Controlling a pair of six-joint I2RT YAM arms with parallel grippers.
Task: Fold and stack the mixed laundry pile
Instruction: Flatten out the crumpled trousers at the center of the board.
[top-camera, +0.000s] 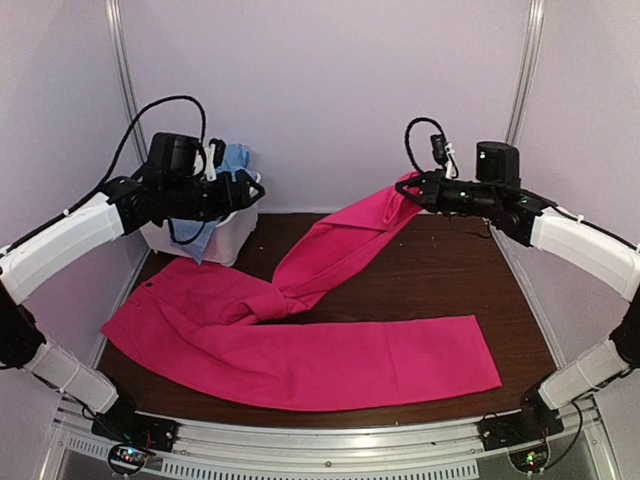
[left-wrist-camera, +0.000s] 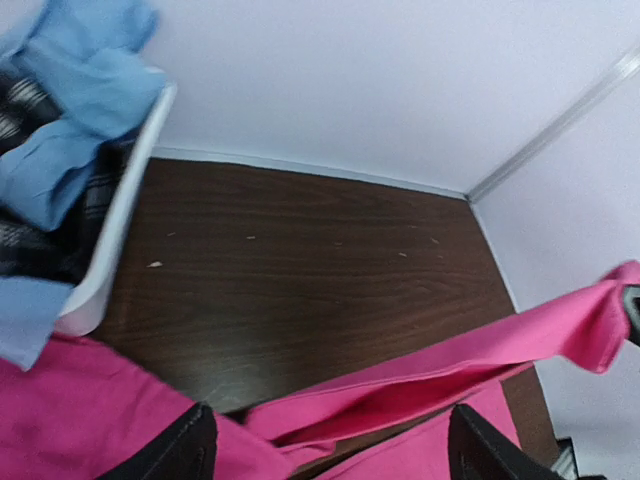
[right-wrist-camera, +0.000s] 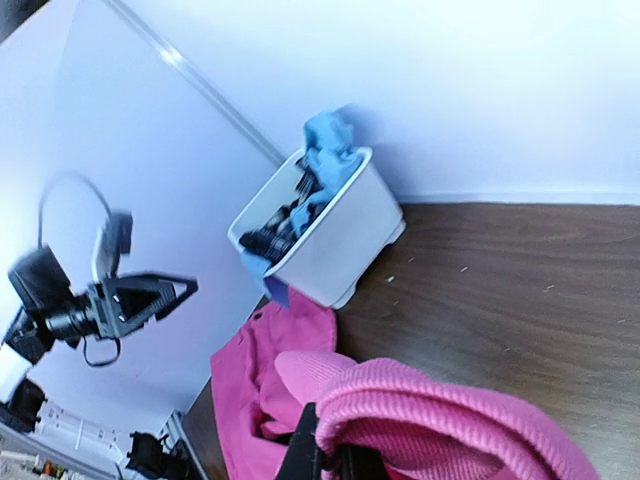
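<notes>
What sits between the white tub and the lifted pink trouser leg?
Nothing: bare wood tabletop runs between the tub and the pink cloth, clearest in the left wrist view.

One pink-red cloth (top-camera: 300, 350), one white tub (top-camera: 232, 238), one blue shirt (top-camera: 237, 158), one plaid garment (left-wrist-camera: 30, 250), two arms (top-camera: 70, 240) (top-camera: 585, 245).

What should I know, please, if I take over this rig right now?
Left pincer: open, empty, raised beside the white tub.
Right pincer: shut on one end of the pink-red cloth, held above the table; the rest lies spread, twisted mid-length.
Light blue shirt and plaid garment are in the tub.
Done: nothing folded or stacked yet.
Left: untwist and fold the pink-red cloth, then the tub's garments, and stack them.
</notes>
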